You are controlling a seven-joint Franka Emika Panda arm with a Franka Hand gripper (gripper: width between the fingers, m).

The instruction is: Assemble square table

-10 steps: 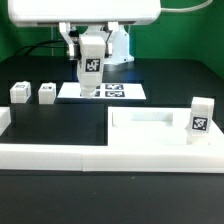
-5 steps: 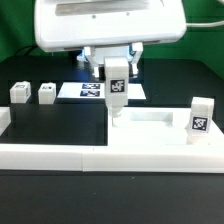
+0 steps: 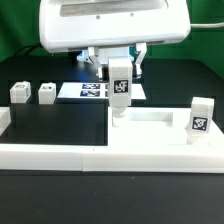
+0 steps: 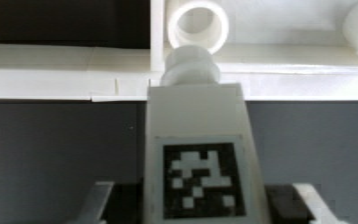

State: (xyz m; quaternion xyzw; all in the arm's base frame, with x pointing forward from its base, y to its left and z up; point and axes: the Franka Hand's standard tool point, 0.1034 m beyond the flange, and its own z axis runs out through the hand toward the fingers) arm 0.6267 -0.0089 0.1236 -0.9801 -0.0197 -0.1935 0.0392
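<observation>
My gripper is shut on a white tagged leg and holds it upright over the left far corner of the white square tabletop. In the wrist view the leg fills the middle between both fingers. Its rounded tip points at a round corner socket, just short of it. I cannot tell whether the tip touches the tabletop. Another tagged leg stands upright at the tabletop's corner on the exterior view's right. Two small legs sit on the table at the exterior view's left.
A long low white border rail runs along the front and turns up at the exterior view's left. The marker board lies flat behind the held leg. The table surface is black, with a green backdrop behind.
The gripper has carried the leg from above the marker board toward the exterior view's right and nearer, to the tabletop's corner. In the last half second it barely shifted.
</observation>
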